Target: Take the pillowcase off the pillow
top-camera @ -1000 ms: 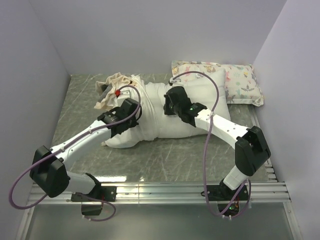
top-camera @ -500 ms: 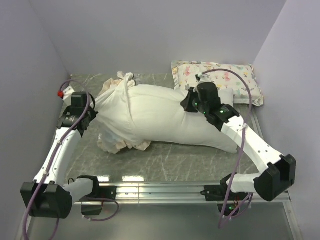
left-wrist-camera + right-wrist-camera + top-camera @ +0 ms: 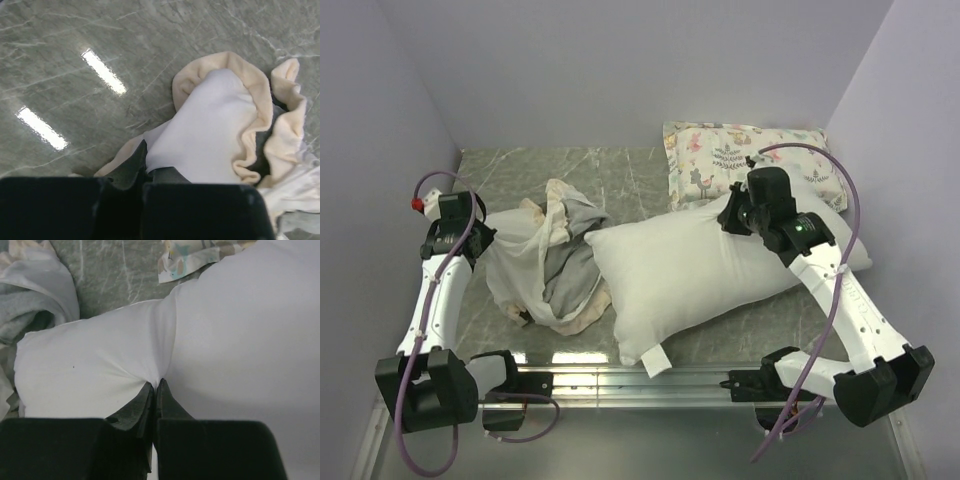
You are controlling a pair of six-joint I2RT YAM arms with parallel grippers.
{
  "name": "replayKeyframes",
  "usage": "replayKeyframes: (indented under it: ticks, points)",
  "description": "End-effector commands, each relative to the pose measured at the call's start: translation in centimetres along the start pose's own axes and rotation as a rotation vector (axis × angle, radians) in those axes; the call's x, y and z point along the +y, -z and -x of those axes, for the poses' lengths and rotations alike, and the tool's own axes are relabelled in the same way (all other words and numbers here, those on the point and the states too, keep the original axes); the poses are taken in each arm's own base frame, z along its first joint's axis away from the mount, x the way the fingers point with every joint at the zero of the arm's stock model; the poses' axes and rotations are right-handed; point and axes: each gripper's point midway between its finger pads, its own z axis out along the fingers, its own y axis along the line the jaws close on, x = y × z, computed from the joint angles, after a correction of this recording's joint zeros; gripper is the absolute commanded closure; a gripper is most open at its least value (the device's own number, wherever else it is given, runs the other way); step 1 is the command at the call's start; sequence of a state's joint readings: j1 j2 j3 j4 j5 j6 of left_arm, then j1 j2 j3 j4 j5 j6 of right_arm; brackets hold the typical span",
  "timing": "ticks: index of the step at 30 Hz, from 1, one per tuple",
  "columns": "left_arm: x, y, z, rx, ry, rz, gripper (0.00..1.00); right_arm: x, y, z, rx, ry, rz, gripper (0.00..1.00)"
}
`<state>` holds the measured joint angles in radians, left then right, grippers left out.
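The bare white pillow (image 3: 690, 270) lies slantwise across the middle of the table, also filling the right wrist view (image 3: 240, 340). My right gripper (image 3: 732, 216) (image 3: 156, 383) is shut, pinching a fold of the pillow's fabric near the middle of its length. The pillowcase (image 3: 548, 265) is off the pillow, a loose grey and cream heap to its left, touching the pillow's left corner. My left gripper (image 3: 485, 240) (image 3: 145, 161) is shut on the pillowcase's white fabric (image 3: 210, 130), the ruffled cream edging (image 3: 250, 100) curling beyond it.
A small animal-print pillow (image 3: 720, 160) (image 3: 192, 255) lies at the back right, partly under the white pillow's far end. Purple walls close in left, right and back. A metal rail (image 3: 650, 380) runs along the near edge.
The pillowcase has slid off the pillow, pulled left by my left gripper, and collapsed into a heap. The pillow now lies bare, held near its middle.
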<state>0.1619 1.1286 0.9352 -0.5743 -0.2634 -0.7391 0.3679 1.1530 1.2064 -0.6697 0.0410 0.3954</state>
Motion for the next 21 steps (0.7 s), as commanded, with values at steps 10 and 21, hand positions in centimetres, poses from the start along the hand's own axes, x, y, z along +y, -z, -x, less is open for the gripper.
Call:
replayKeyframes:
  ticks: [10,21]
  points:
    - [1.3,-0.6,3.8,-0.039,0.166,-0.017,1.0,4.1,10.8,13.4,-0.435,-0.045,0.141,1.0]
    - [3.5,2.3,8.2,-0.153,0.237,-0.024,0.99,6.3,7.6,12.8,-0.341,-0.008,0.22,1.0]
